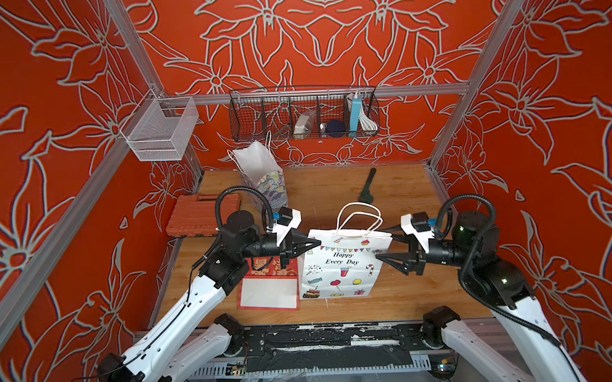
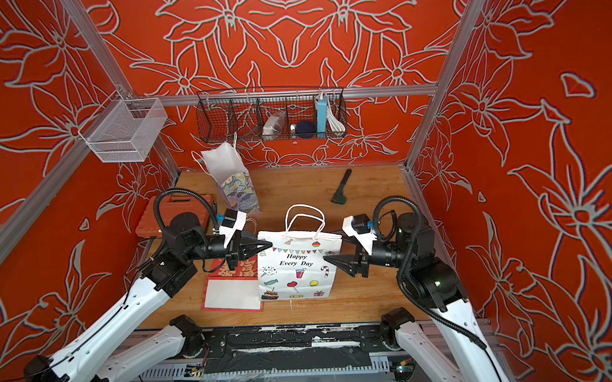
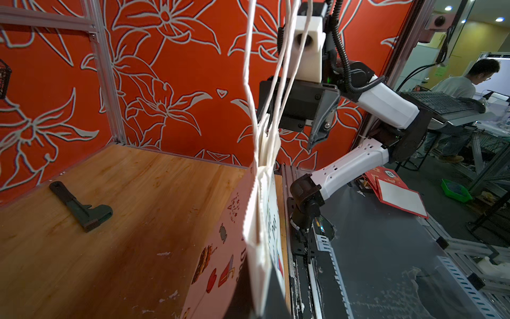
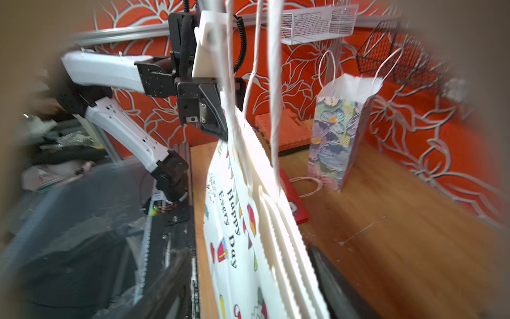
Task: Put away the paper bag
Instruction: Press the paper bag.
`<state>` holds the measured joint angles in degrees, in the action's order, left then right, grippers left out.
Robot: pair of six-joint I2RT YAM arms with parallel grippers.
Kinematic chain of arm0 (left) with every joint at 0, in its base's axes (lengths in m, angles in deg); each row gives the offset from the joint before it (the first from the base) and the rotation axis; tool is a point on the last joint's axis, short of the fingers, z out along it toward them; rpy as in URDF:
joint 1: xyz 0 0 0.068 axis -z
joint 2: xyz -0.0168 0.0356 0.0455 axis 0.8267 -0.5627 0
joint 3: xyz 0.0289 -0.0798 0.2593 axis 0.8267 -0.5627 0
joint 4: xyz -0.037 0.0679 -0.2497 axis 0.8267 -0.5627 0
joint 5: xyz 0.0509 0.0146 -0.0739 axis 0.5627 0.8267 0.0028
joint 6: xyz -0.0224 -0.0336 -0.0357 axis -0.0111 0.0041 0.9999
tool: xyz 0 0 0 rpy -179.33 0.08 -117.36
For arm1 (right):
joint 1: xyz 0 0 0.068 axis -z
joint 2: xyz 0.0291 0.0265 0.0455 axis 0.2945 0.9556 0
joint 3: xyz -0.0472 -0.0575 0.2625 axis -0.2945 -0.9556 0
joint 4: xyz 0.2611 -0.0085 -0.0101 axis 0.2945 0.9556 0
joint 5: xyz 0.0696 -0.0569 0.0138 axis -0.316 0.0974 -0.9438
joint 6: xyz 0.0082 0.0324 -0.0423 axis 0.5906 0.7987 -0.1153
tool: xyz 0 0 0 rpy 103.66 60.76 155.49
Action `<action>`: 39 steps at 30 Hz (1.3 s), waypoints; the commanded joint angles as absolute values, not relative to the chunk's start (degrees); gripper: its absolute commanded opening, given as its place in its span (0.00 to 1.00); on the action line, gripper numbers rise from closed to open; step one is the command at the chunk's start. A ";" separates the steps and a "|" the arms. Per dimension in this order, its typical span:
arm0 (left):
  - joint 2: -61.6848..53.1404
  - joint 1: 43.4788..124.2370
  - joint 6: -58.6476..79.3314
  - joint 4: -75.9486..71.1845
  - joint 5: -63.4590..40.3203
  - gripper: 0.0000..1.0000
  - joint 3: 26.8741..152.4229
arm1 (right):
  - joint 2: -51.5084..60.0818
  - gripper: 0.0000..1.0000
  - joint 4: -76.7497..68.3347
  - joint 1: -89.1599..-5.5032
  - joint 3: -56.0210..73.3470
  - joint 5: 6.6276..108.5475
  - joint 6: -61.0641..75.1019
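The white paper bag (image 1: 342,267) printed "Happy Every Day" hangs upright at mid table in both top views (image 2: 297,269), with its rope handles standing up. My left gripper (image 1: 317,243) is shut on the bag's upper left edge; in the left wrist view the folded paper (image 3: 259,248) runs between its dark fingers (image 3: 242,290). My right gripper (image 1: 383,243) is open, its fingers spread on either side of the bag's upper right edge. In the right wrist view the bag's rim (image 4: 276,234) lies between the fingers (image 4: 331,276).
A floral paper bag (image 1: 262,176) stands at the back left. A red bag (image 1: 269,287) lies flat under my left arm. An orange case (image 1: 193,215) sits at the left, a black tool (image 1: 367,186) at the back. A black wire basket (image 1: 303,113) and a white mesh basket (image 1: 162,130) hang on the walls.
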<state>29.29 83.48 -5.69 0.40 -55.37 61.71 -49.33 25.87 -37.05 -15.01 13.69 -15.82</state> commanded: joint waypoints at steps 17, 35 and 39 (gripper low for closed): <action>28.66 83.36 4.02 16.28 -58.14 0.00 59.29 | -50.96 0.54 -6.53 -37.50 -26.86 9.84 4.39; 14.45 74.31 -1.34 13.09 -59.58 0.79 65.55 | -40.40 0.00 5.84 -37.69 -15.08 29.98 0.58; 12.33 71.17 0.11 13.18 -59.77 0.81 65.71 | -37.64 0.00 13.61 -38.00 -9.98 32.61 -1.73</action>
<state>13.16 72.82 0.06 12.40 -58.58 64.95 -38.19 7.55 -37.64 -13.04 28.18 0.44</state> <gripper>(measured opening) 0.807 0.047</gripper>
